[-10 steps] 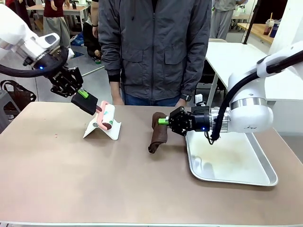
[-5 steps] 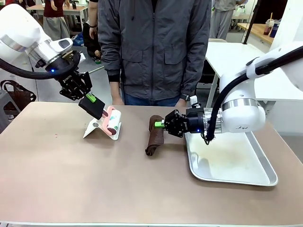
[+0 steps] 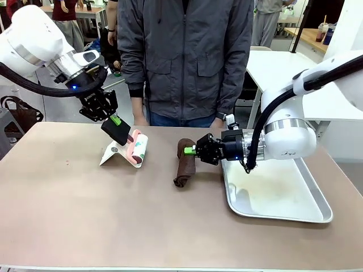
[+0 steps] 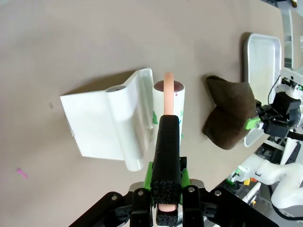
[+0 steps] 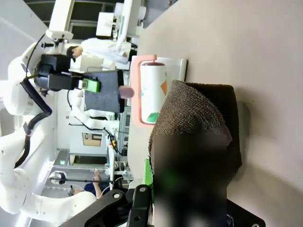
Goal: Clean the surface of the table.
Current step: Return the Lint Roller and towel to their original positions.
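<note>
left gripper (image 3: 120, 130), pinching the lint roller (image 3: 138, 148), has swung right off its stand (image 3: 116, 154); right gripper (image 3: 194, 150) drags the cloth (image 3: 185, 164) left across the table (image 3: 113, 215).

Taupe table (image 3: 85, 221): white stand (image 3: 116, 154) right under the left claw (image 3: 126, 139), brown cloth (image 3: 185, 164) pinched at the right claw (image 3: 191, 150), silver tray (image 3: 283, 198) beneath its wrist.
</note>
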Controlling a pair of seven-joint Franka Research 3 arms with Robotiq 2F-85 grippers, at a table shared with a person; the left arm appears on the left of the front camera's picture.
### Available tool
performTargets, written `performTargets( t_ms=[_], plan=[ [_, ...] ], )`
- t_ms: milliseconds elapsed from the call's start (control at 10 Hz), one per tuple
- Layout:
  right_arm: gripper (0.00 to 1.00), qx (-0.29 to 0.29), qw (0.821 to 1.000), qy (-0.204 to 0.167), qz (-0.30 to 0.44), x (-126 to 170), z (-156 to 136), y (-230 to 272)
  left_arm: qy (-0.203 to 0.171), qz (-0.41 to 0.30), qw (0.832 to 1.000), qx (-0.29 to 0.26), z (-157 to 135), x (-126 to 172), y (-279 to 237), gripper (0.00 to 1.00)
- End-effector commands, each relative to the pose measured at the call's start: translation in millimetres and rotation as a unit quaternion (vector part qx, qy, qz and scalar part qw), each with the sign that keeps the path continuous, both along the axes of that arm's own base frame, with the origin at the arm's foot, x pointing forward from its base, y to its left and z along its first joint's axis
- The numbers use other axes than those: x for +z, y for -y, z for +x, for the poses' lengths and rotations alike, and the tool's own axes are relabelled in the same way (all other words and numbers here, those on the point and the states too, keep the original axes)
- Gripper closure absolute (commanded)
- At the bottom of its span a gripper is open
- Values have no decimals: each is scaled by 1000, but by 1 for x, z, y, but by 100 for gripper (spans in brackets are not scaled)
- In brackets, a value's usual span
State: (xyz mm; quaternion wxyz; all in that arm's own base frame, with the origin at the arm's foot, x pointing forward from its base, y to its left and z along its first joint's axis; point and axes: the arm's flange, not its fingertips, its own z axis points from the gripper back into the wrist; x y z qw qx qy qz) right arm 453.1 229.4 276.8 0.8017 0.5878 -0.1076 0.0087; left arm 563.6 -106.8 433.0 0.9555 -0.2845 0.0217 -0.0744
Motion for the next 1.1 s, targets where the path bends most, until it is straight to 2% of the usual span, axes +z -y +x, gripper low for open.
performTargets(
  t_ms=[0, 300, 700, 900, 1000],
  plan=[
    [91, 8, 999, 26, -28, 6, 5, -1, 7, 13, 999, 29, 9, 1, 6, 78],
    [91, 2, 999, 19, -30, 3, 7, 3, -3, 24, 999, 34, 14, -3, 8, 78],
    [91, 2, 999, 13, -30, -6, 12, 2, -46, 38, 998, 26, 16, -5, 8, 78],
    [91, 2, 1000, 6, -30, -8, 14, 3, -51, 47, 997, 27, 17, -7, 9, 78],
    [53, -2, 1000, 5, -31, -9, 15, 3, -53, 45, 997, 27, 18, -6, 8, 24]
  ],
)
